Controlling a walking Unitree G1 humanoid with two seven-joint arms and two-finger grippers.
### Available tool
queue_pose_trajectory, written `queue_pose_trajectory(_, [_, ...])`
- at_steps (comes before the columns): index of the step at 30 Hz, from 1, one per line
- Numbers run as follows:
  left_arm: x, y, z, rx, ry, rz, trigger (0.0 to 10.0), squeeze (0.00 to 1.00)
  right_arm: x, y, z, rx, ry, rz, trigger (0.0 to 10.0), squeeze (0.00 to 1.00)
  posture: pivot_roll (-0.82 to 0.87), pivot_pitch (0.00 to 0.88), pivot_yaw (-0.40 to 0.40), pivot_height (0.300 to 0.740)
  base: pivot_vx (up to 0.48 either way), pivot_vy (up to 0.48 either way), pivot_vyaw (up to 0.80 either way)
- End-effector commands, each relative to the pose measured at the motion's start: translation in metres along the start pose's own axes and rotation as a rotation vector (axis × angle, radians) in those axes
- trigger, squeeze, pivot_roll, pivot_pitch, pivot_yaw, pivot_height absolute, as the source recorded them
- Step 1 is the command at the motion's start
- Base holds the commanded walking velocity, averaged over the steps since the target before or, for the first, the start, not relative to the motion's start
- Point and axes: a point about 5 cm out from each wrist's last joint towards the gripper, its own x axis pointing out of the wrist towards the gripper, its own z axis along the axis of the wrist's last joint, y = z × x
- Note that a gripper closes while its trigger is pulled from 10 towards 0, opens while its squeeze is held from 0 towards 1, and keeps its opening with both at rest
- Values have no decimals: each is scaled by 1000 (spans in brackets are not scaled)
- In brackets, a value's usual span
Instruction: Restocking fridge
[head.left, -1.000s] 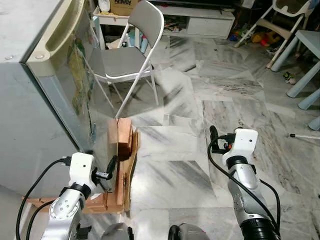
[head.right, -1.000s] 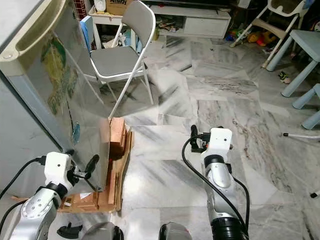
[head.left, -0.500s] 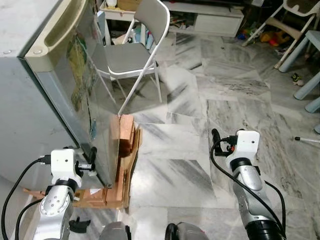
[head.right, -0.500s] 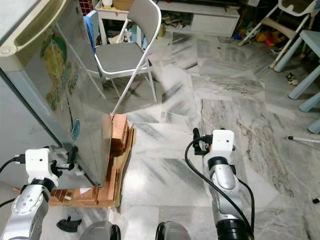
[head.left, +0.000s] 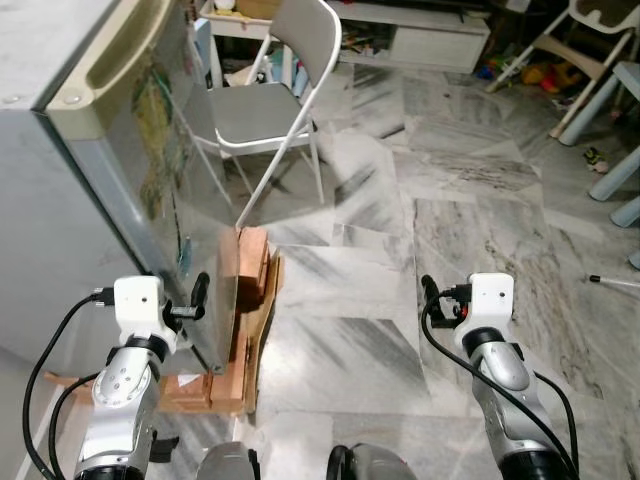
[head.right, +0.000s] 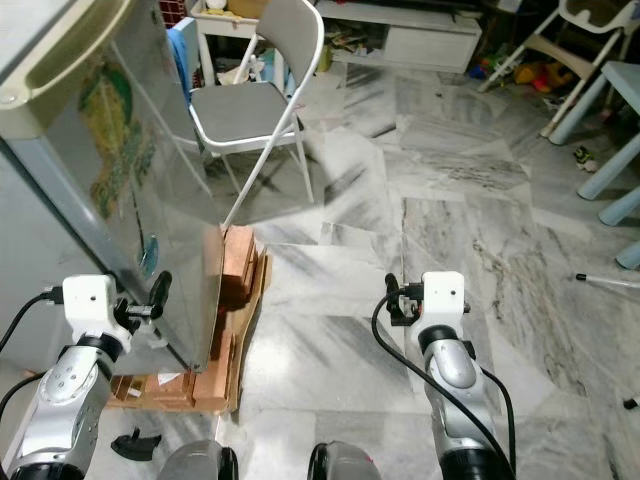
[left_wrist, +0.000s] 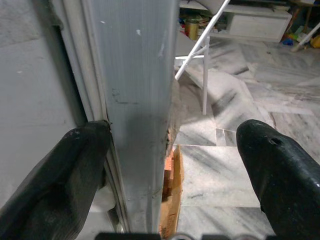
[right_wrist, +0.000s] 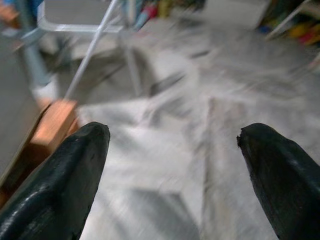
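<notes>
We stand on a floor (head.left: 360, 340) of grey-veined marble tiles, with the fridge (head.left: 60, 200) rising at our left, a grey cabinet whose door (head.left: 165, 190) is shut and carries a faded yellow-green picture on its glossy face. The fridge sits raised on a low wooden pallet (head.left: 245, 330) of reddish planks, which juts out past the door's lower corner. Our left gripper (left_wrist: 170, 175) is low at the door's upright side edge, its two black fingers (left_wrist: 55, 180) spread wide with the edge of the door standing between them; one finger lies close against the seal side, the other is well apart on the open side, so nothing is clamped. Our right gripper (right_wrist: 170, 180) hangs over bare floor to our right, well apart from the fridge, its fingers spread wide and empty. Beyond the door a grey folding chair (head.left: 275, 100) with white metal legs stands on the tiles, near the pallet's far end. Further back a low white cabinet (head.left: 420, 40) runs along the wall, a white high chair (head.left: 590, 40) stands at the far right with toys on the floor near it, and pale blue table legs (head.left: 620, 160) show at the right edge.
</notes>
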Motion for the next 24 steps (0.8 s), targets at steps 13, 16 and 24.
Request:
queue_pose_trajectory(13, [-8,-122,10,117,-48,-696,10000,0,-36,5,-31,17,180,388,10000,0,84,56,-85,740,0,0,0])
queue_pose_trajectory(16, [-2,-123,10,50,-23,-688,10000,0,-36,5,-29,21,174,401,10000,0,78,50,-83,740,0,0,0])
queue_pose_trajectory(24, [9,-72,5,47,3,-437,10000,0,-36,5,-31,28,170,425,10000,0,93,46,-84,740,0,0,0])
